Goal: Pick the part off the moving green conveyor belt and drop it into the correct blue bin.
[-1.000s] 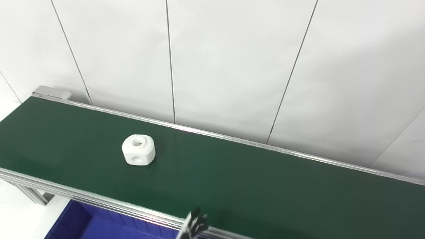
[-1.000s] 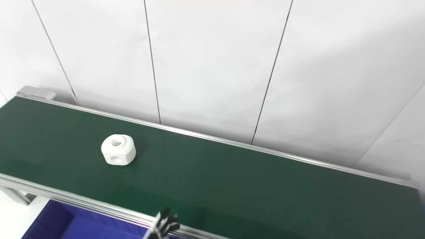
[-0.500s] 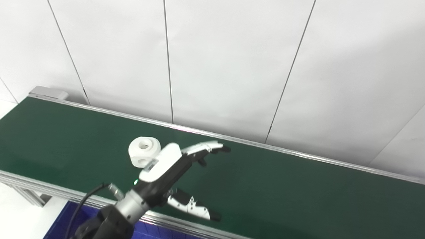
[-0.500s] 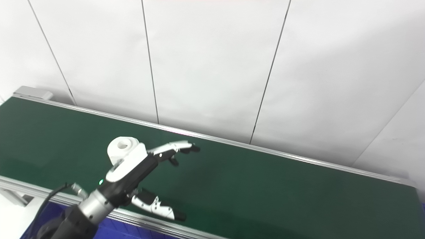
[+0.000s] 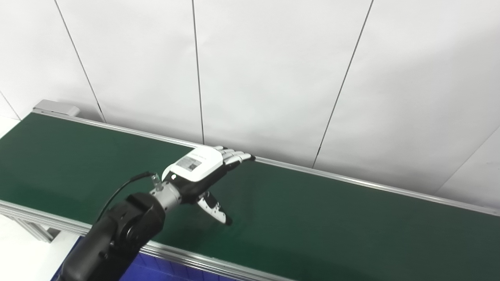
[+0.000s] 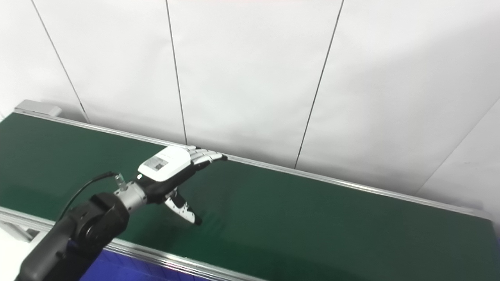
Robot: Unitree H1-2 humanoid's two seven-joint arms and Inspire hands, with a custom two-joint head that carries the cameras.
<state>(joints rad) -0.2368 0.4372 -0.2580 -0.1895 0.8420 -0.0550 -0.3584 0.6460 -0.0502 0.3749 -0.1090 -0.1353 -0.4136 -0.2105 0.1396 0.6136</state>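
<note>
Left hand point(image 5: 197, 171) spread over belt point(image 5: 312, 210) (part hidden).

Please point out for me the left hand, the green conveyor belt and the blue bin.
left hand point(image 5: 197, 168), left eye view: on its white back plate.
green conveyor belt point(image 5: 332, 218), left eye view: bare green surface, right of the hand.
blue bin point(image 6: 117, 273), right eye view: blue strip below the belt's near rail.
</note>
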